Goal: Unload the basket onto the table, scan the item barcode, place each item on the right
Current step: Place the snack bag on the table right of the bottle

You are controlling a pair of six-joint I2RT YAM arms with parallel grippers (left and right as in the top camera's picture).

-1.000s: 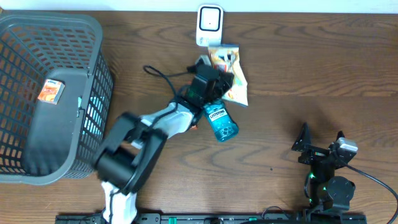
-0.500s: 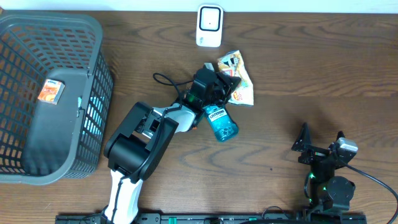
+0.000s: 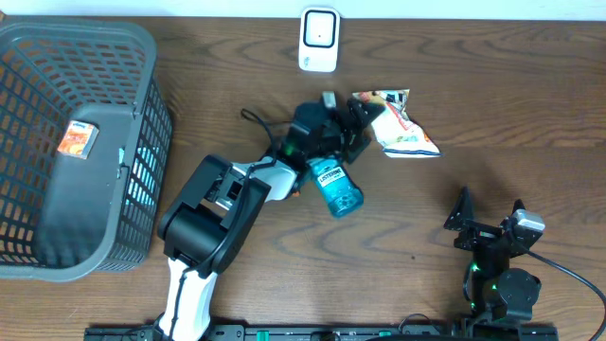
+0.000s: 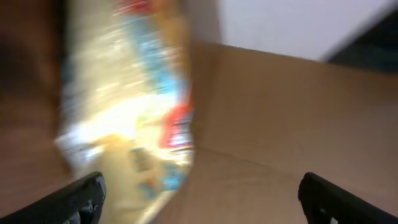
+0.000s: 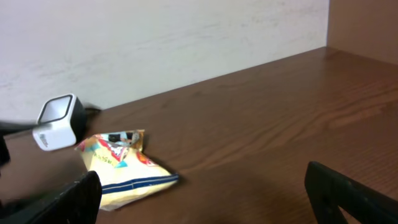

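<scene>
The snack bag (image 3: pixel 402 128) lies flat on the wooden table (image 3: pixel 511 85), below and to the right of the white scanner (image 3: pixel 319 40) and apart from it, with its crinkled, printed face up. In the right wrist view the same bag sits just right of the scanner, on the near side. The left gripper (image 4: pixel 200 198) is below the scanner, at the bag's left end, and its fingers stand spread wide with nothing clamped between them. The bag fills only the left part of the blurred left wrist view, and I cannot tell whether either finger touches it. A blue mouthwash bottle (image 3: pixel 336 185) lies on its side further below the scanner, beside the left arm, and a black cable (image 3: pixel 254 118) loops from that arm above the table to the lower left of the scanner. The right gripper (image 5: pixel 208 193) sits far to the lower right of the scanner, well apart from the bag, its jaws wide and holding nothing. A grey basket (image 3: pixel 151 57) stands far left of the scanner, with a small orange box (image 3: pixel 78 138) inside it.
</scene>
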